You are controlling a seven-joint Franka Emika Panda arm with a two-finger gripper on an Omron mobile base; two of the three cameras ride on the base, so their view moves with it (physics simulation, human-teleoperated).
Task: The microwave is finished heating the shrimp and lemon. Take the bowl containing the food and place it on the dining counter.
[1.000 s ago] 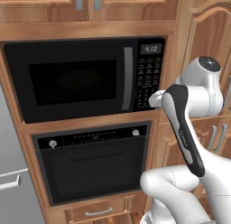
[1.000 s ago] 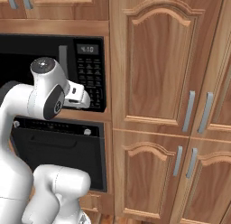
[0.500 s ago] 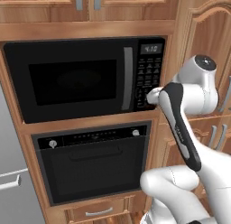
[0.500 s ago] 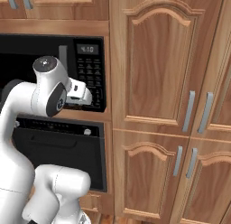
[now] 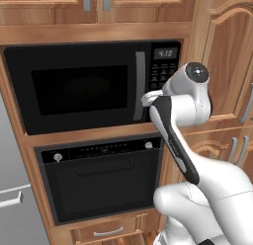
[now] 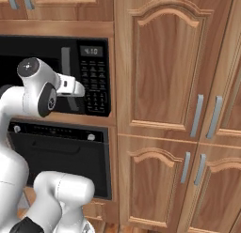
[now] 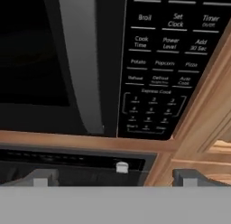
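The black microwave (image 5: 89,86) sits built into the wood cabinets with its door closed and its glass dark. The bowl, shrimp and lemon are hidden behind that door. The dining counter is out of view. My gripper (image 5: 147,98) hovers just in front of the lower end of the vertical silver handle (image 5: 140,85), beside the keypad (image 5: 160,76). In the hand view the handle (image 7: 83,60) fills the upper left and the keypad (image 7: 158,69) the right. My gripper (image 7: 115,178) is open, fingertips (image 7: 40,178) wide apart with nothing between them. From the right the gripper (image 6: 77,89) reaches the handle.
The black oven (image 5: 99,184) with its knobs and horizontal handle sits directly below the microwave; one knob (image 7: 122,167) shows under the hand. Tall wooden cabinet doors (image 6: 160,72) stand to the right, and a grey appliance side (image 5: 12,199) stands at the left.
My hand has moved left and closer to the microwave, from in front of the keypad to the lower end of the door handle. The door has stayed closed.
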